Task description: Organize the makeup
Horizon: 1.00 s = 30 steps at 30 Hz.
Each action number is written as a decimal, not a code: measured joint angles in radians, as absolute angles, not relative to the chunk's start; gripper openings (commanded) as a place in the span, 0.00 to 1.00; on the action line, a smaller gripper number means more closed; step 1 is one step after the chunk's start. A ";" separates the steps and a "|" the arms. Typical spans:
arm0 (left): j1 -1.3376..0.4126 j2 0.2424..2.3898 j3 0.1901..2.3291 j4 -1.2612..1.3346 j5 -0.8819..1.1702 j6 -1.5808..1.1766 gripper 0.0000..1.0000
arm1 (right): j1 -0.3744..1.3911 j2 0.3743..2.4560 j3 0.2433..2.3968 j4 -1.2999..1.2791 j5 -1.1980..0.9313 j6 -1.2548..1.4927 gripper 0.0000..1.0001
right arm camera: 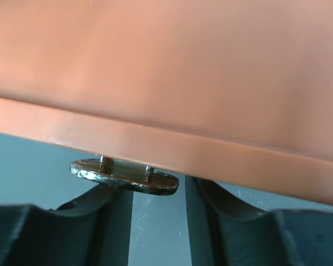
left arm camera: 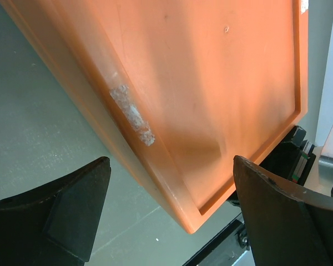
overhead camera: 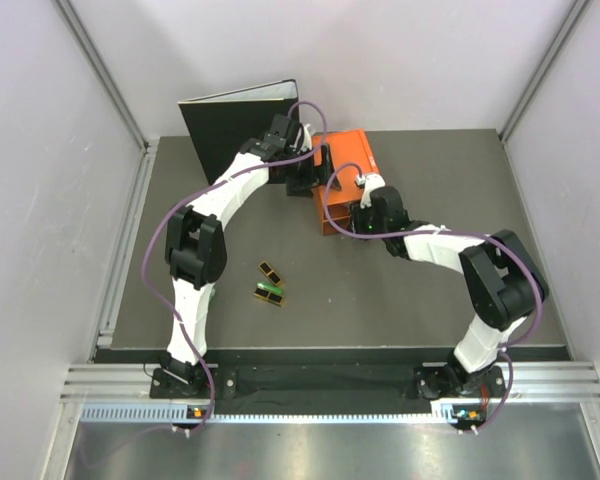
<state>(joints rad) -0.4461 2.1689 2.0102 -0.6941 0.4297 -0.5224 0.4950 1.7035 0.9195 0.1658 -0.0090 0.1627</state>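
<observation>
- Top view: orange plastic drawer box (overhead camera: 348, 150) sits far-middle on the dark grey table (overhead camera: 400, 300), just beside the upright black ring binder (overhead camera: 235, 125).
- Makeup in sight: two small black-and-gold makeup cases (overhead camera: 269, 270) and a green piece (overhead camera: 270, 294). All lie loose and near each other on the table between the two arms, well apart from the box. No makeup in the box that I can see.
- Left gripper (overhead camera: 302, 180) is at the box's left side, right gripper (overhead camera: 354, 222) at its near face. My read: left is there to brace the box so it doesn't slide while right goes for the drawer pull.
- Left wrist view: fingers (left arm camera: 72, 216) are spread wide with a corner of the orange box between them. Neither pad visibly touches it, and they hold nothing.
- Right wrist view: oval metal pull (right arm camera: 125, 176) stands off the orange front on two posts, just above one fingertip (right arm camera: 72, 221). There's a narrow gap between the fingers. Can't tell whether they pinch the pull or sit just short of it.
- Room: there's open table in front of the box, so the drawer should have travel toward the arms. The binder crowds the left arm at far-left. Side walls are well apart from both arms.
- Risk, as I judge it: the box skids or tips if the pull isn't properly seated in the fingers.
</observation>
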 measured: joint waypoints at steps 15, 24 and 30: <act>-0.446 2.169 2.010 -0.706 0.429 -0.522 0.96 | 0.498 1.708 0.920 0.182 -0.014 0.168 0.10; -0.446 2.169 2.010 -0.707 0.429 -0.530 0.96 | 0.508 1.645 0.890 0.115 -0.019 0.160 0.10; -0.446 2.169 2.010 -0.708 0.429 -0.541 0.96 | 0.516 1.619 0.850 0.081 -0.056 0.158 0.10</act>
